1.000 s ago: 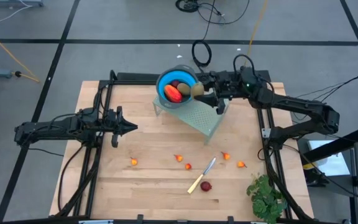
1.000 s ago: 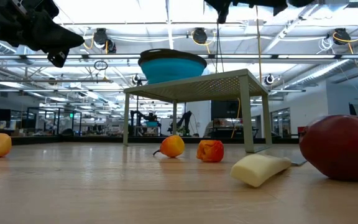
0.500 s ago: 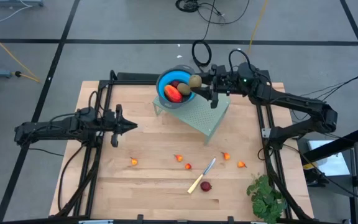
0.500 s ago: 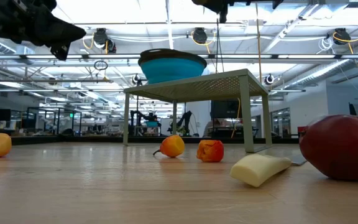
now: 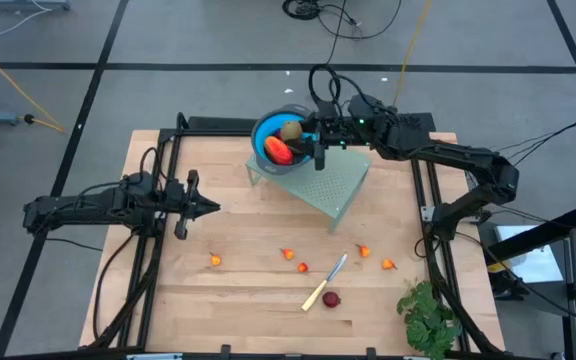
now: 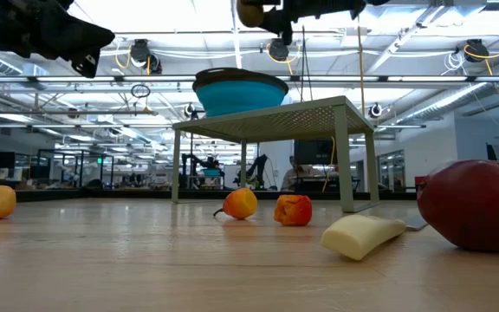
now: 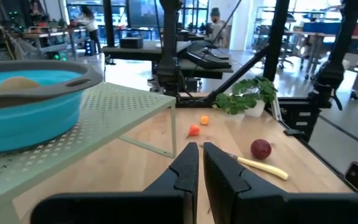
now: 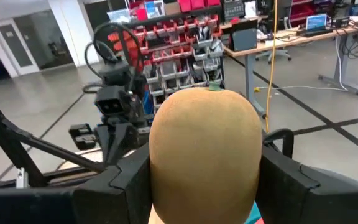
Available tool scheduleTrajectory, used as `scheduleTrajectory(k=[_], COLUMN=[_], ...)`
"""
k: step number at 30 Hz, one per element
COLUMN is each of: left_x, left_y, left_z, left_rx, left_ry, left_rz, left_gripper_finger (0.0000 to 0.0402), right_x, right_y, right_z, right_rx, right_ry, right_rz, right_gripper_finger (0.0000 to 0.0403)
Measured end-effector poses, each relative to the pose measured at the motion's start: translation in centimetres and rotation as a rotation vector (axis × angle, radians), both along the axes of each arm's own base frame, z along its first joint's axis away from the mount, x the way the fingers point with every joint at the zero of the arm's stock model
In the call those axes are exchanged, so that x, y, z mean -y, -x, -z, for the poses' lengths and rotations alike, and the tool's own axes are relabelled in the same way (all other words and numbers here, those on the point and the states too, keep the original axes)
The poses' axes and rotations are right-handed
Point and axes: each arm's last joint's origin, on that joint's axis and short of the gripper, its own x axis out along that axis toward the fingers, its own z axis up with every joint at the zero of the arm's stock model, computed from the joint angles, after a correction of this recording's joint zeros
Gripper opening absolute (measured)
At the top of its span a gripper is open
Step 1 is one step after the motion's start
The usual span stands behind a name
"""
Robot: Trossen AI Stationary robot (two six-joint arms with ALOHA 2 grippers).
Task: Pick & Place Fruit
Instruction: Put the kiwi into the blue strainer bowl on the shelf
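While right hand [image 5: 305, 131] grips brownish oval fruit [image 5: 291, 129], blue bowl [image 5: 265, 139] holds red-orange piece [image 5: 277, 150], perhaps more

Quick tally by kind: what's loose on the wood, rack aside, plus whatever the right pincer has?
Tiny orange-red fruit: 5
Dark red ball: 1
Knife: 1
Leafy green bunch: 1
Brown-green oval, gripped in the right pincer: 1
Total: 9

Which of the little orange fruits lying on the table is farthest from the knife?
The one on its own toward the left arm's side. The other small orange pieces lie clustered close around the knife; this one sits apart from them.
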Motion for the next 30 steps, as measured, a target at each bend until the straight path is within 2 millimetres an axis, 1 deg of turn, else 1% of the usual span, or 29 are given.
scheduleTrajectory(k=[4,13,21,30], left_x=[0.1,0.1,0.3,0.4], left_y=[0.0,0.0,0.3,1.2], left_z=[0.0,-0.3,-0.4,-0.4], left_rx=[0.003,0.031,0.049,0.054], left_ry=[-0.022,-0.031,-0.063,-0.075], left_rz=[0.025,0.040,0.094,0.092], left_gripper_finger=[0.0024,0.0024,0.0024,0.0024], right_x=[0.6,2.3,2.9,3.0], right_y=[-0.9,-2.0,-2.6,-2.4], right_z=[0.7,3.2,4.9,5.3], right_rx=[-0.030,-0.122,-0.189,-0.231], right_ry=[0.015,0.011,-0.015,-0.032], right_rz=[0.035,0.122,0.129,0.133], right_gripper_finger=[0.0210,0.0210,0.0210,0.0210])
